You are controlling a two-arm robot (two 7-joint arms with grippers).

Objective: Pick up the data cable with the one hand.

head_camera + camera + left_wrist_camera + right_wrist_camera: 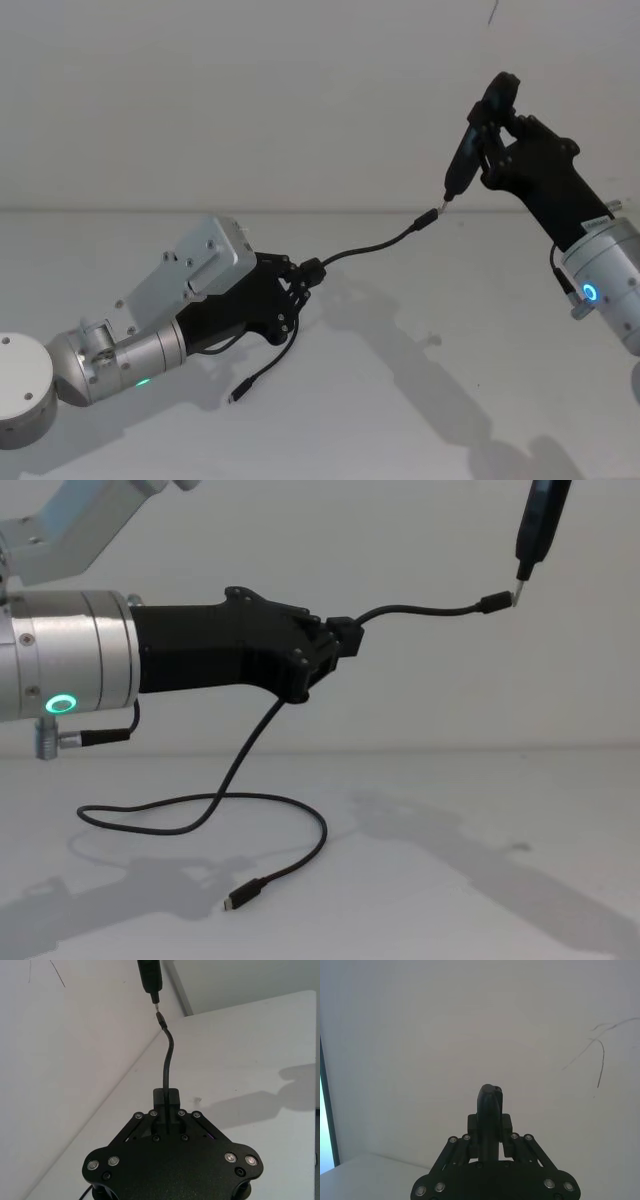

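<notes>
My left gripper point(308, 272) is shut on the data cable point(375, 243), a thin black cord, a short way behind one plug point(427, 219). That plug is held up in the air, and its tip nearly touches the small metal tip of a slim black stick tool point(463, 160). My right gripper point(495, 130) is shut on that tool, raised at the right. In the chest view the cable point(250, 800) hangs from the left gripper point(345, 638), loops over the table and ends in its other plug point(245, 893). The left wrist view shows the cable point(166, 1060) rising toward the tool point(150, 977).
The white table point(450, 400) runs back to a plain white wall point(300, 100). Shadows of both arms fall across the tabletop.
</notes>
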